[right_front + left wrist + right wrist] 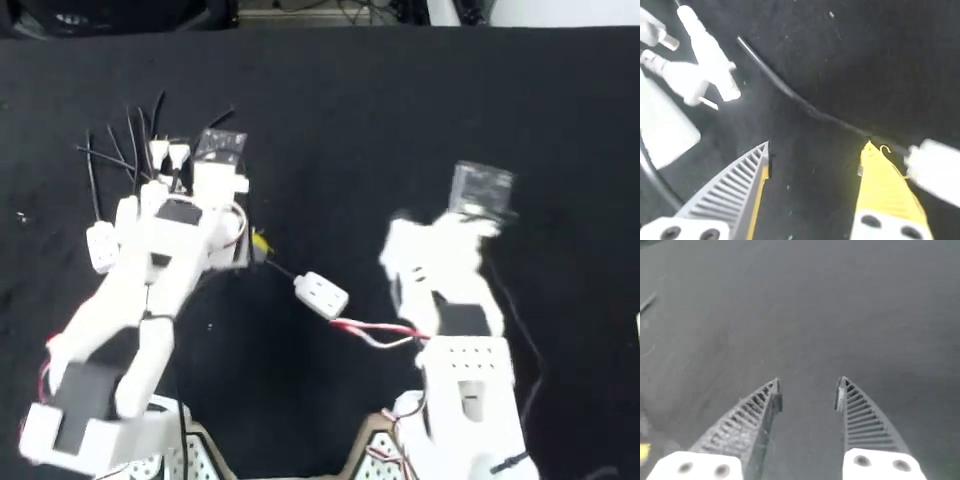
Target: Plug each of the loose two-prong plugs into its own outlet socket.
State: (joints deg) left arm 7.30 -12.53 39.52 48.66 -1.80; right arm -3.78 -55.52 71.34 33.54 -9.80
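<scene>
Two white two-prong plugs [710, 50] lie side by side on the black table, their black cables [130, 150] fanning out behind them; in the high view the plugs [168, 153] sit at the far left. A white outlet socket [322, 294] lies near the middle, and its end [935, 170] lies just beyond one fingertip in the left wrist view. My left gripper [815, 150] is open over bare cloth between plugs and socket, holding nothing. My right gripper [808, 387] is open above bare black table. The right arm [445, 260] stands right of the socket.
A thin black cable [805, 105] runs across the cloth in front of my left gripper toward the socket. A white block [662, 125] lies beside the plugs. Another white piece [100, 245] lies left of the left arm. Red and white wires [375, 332] trail from the right arm toward the socket.
</scene>
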